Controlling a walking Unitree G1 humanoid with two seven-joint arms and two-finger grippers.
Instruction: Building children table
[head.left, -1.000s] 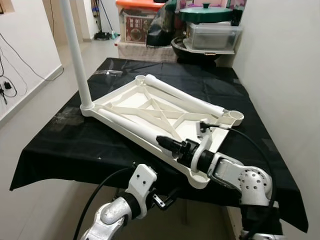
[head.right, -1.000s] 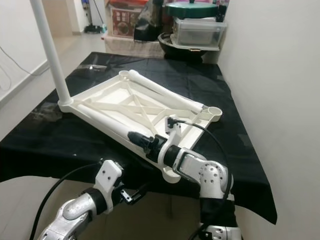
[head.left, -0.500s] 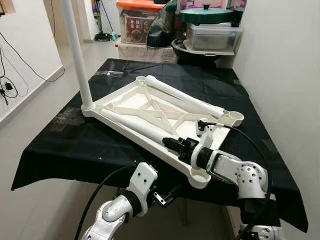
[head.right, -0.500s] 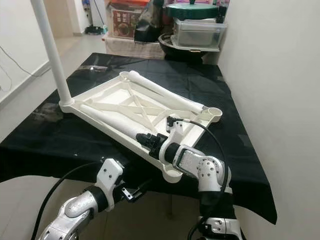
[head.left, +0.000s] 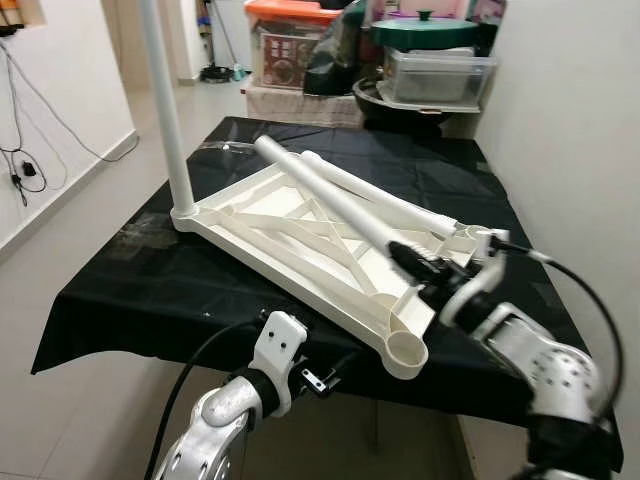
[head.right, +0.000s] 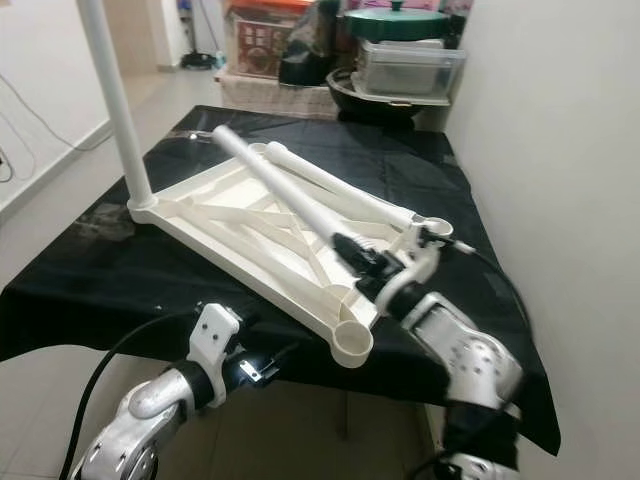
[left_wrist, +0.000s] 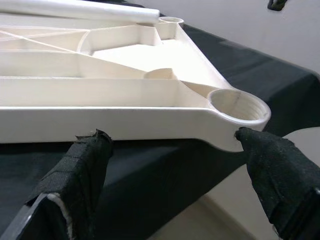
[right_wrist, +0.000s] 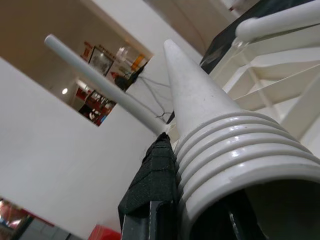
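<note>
A white tabletop (head.left: 262, 212) lies upside down on a black-clothed table (head.left: 140, 290). One white leg (head.left: 165, 110) stands screwed into its far left corner. Another leg (head.left: 385, 203) lies along its far side. My right gripper (head.left: 420, 268) is shut on a third leg (head.left: 325, 195) near its threaded end (right_wrist: 235, 155), holding it slanted above the frame, and one black finger (right_wrist: 152, 182) shows beside the threads. The near corner socket (head.left: 406, 350) stands open. My left gripper (left_wrist: 170, 145) is open below the table's front edge, its fingers (left_wrist: 80, 167) pointing at the frame's rim beside that socket (left_wrist: 240, 107).
The right corner socket (head.left: 470, 236) sits just behind my right wrist. Storage boxes and a green-lidded pot (head.left: 425, 30) are stacked beyond the far end. A white wall (head.left: 570, 120) runs close along the right. Open floor (head.left: 60, 230) lies to the left.
My right gripper has lifted the leg off the tabletop and drawn back to the right, so the leg now slants up over the frame. The left gripper has stayed under the front edge.
</note>
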